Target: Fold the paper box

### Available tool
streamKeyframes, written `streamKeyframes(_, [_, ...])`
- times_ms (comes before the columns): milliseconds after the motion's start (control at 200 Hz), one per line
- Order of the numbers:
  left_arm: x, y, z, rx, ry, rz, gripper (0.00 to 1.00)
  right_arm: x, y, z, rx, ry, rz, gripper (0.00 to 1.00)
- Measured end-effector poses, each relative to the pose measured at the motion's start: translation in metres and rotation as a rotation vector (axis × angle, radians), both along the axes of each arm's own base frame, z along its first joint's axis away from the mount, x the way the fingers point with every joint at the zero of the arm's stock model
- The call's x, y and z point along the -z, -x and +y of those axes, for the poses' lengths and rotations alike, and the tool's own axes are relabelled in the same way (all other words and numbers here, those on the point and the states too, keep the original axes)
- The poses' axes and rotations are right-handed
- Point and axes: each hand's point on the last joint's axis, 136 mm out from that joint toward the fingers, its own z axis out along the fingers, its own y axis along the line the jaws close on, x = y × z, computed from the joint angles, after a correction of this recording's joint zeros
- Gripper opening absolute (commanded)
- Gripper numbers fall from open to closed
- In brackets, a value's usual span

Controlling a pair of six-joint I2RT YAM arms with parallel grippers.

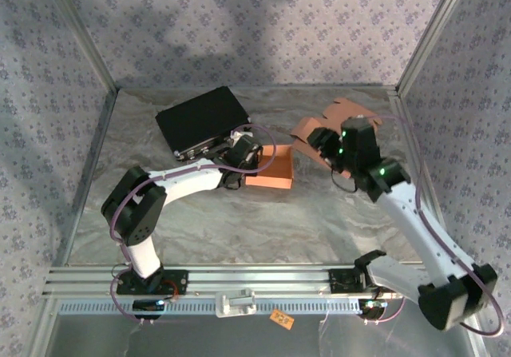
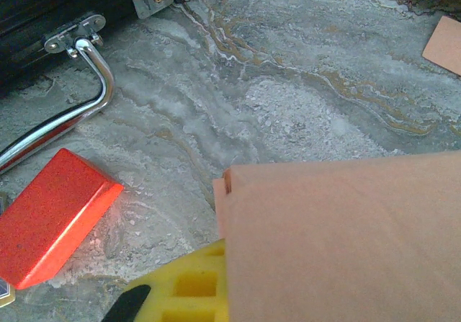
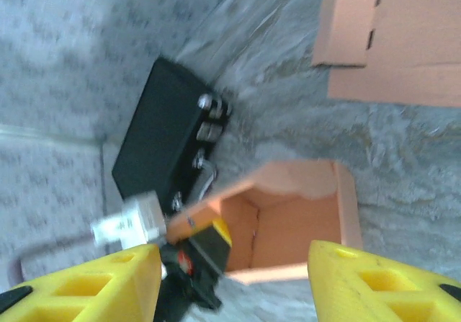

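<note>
on marbled grey table (image 1: 239,229), floral-patterned walls (image 1: 239,21) around, orange box (image 1: 271,181)

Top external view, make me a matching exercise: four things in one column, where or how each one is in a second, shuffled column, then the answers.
Things
1. black hard case
2. flat orange cardboard sheets
3. open orange cardboard box
4. right gripper

Place or state
A. open, holding nothing
B. back right of the table
C. back left of the table
D. mid-table, one wall pinched by the left gripper

Pairs: 1-C, 2-B, 3-D, 4-A
</note>
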Motion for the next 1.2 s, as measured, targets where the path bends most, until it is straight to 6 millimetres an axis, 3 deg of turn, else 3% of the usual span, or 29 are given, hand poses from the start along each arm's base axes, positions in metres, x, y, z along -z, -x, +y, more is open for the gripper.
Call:
streamKeyframes(125, [0.0, 0.002, -0.002, 0.004, -0.005, -0.004, 0.0, 0.019, -0.039, 0.0, 0.028, -0.056, 0.156, 0.56])
streamKeyframes(260, [0.001, 0.003, -0.003, 0.004, -0.011, -0.01, 0.0, 0.067, -0.069, 0.015, -0.021, -0.101, 0.363, 0.57])
streamKeyframes(395, [0.001, 0.004, -0.002, 0.002, -0.011, -0.014, 0.0, 0.115, -0.076, 0.029, -0.088, -0.13, 0.549, 0.58])
streamKeyframes(475, [0.002, 0.004, -0.002, 0.001, -0.012, -0.019, 0.0, 0.131, -0.072, 0.037, -0.125, -0.144, 0.621, 0.58])
streamKeyframes(775, [0.002, 0.004, -0.002, 0.001, -0.015, -0.022, 0.0, 0.144, -0.055, 0.07, -0.238, -0.202, 0.704, 0.45])
streamKeyframes(1029, [0.004, 0.008, 0.001, 0.001, -0.022, -0.017, 0.0, 0.156, -0.044, 0.075, -0.252, -0.229, 0.721, 0.38])
streamKeyframes(1199, [0.005, 0.014, 0.005, 0.006, -0.024, 0.004, 0.13, 0.156, -0.037, 0.08, -0.268, -0.211, 0.714, 0.37])
